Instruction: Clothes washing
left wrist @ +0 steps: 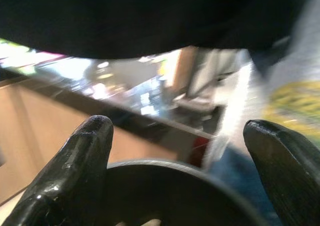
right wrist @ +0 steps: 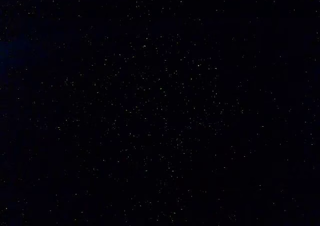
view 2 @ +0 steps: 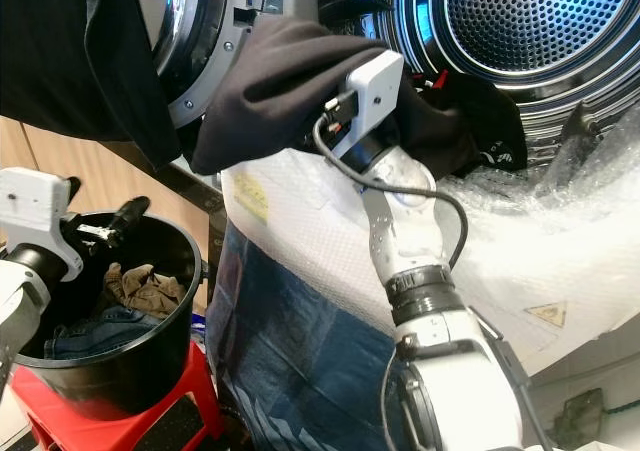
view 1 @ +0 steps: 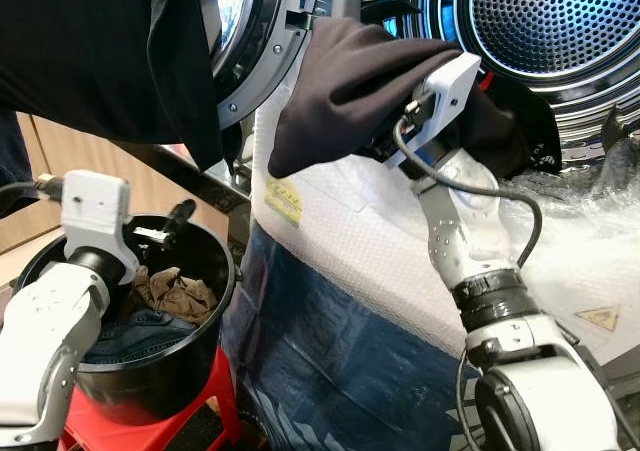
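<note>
Loading the washer: dark garment going in.

My right fingers (view 1: 400,136) are buried in the black garment (view 1: 340,81) at the drum (view 1: 560,16) mouth, grip unseen; my left fingers (left wrist: 175,151), spread wide and empty, hover over the bucket (view 1: 200,321) at eight o'clock. Next: push cloth inward.

A round black plastic bucket (view 1: 205,301) stood on a red plastic stool (view 1: 195,396) to the left, holding crumpled brown cloth (view 1: 175,291) behind folded blue denim (view 1: 140,329). To its right, a dark garment (view 1: 345,81) hung over the washing machine's perforated steel drum (view 1: 560,16) opening.
</note>
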Controlling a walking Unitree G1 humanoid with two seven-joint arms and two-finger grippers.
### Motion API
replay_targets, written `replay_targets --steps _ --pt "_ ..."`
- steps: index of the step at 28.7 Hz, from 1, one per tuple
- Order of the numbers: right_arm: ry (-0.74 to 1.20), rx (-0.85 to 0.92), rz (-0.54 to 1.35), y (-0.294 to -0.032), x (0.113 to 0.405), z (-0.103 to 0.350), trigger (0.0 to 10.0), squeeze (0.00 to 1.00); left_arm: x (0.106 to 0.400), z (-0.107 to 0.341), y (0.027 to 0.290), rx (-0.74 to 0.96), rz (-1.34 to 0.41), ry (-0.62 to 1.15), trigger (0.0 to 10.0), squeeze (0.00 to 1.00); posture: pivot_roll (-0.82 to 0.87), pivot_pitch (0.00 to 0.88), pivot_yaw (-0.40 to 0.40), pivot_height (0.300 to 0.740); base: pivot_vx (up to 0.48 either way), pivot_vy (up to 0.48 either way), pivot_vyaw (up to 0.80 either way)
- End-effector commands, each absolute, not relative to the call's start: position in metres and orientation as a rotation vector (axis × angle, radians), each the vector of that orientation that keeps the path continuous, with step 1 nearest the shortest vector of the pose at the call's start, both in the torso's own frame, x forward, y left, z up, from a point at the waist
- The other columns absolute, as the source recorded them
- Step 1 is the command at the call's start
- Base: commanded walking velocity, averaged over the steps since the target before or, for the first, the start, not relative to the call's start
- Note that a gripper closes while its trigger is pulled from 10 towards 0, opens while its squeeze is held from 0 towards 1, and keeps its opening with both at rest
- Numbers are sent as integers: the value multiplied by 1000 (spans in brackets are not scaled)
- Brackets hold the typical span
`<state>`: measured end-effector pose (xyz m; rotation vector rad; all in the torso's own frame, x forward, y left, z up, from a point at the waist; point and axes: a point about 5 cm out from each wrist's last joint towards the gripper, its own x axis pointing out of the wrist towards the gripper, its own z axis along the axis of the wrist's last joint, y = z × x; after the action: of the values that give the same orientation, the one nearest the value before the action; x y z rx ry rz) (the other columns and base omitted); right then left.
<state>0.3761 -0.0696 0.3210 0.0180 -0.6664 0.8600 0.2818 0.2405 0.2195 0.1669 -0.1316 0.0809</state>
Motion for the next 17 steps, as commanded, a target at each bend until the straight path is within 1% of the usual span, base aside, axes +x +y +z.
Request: replay_targets --steps 1,3,5,6,7,8,11,14,15,17 --pt "-711 3 801 -81 379 339 10000 0 284 212 243 163 147 -100 10000 0 295 0 -191 740 0 0 0" --pt "-708 6 789 -80 382 346 10000 0 286 210 240 144 151 -104 10000 0 287 0 -194 740 0 0 0" --pt "-702 14 780 -76 385 356 10000 0 289 207 230 182 125 -110 10000 0 287 0 -195 740 0 0 0" --pt "-665 -67 707 -75 392 364 10000 0 291 206 220 175 85 -110 10000 0 285 0 -195 740 0 0 0" --pt "-656 -80 686 -75 394 367 10000 0 291 206 217 170 77 -112 10000 0 285 0 -196 740 0 0 0" --pt "-640 -69 659 -78 397 374 10000 0 292 206 212 161 55 -116 10000 0 287 0 -197 740 0 0 0" --pt "-597 -17 613 -82 402 391 10000 0 293 206 207 173 39 -121 10000 0 288 0 -199 740 0 0 0" --pt "-466 104 547 -85 409 404 10000 0 296 209 202 180 28 -139 10000 0 295 0 -212 740 0 0 0" --pt "-455 106 537 -86 409 404 10000 0 296 209 201 181 22 -142 10000 0 295 0 -212 740 0 0 0" --pt "-356 118 319 -103 416 405 10000 0 298 215 199 170 18 -163 10000 0 299 0 -215 740 0 0 0"
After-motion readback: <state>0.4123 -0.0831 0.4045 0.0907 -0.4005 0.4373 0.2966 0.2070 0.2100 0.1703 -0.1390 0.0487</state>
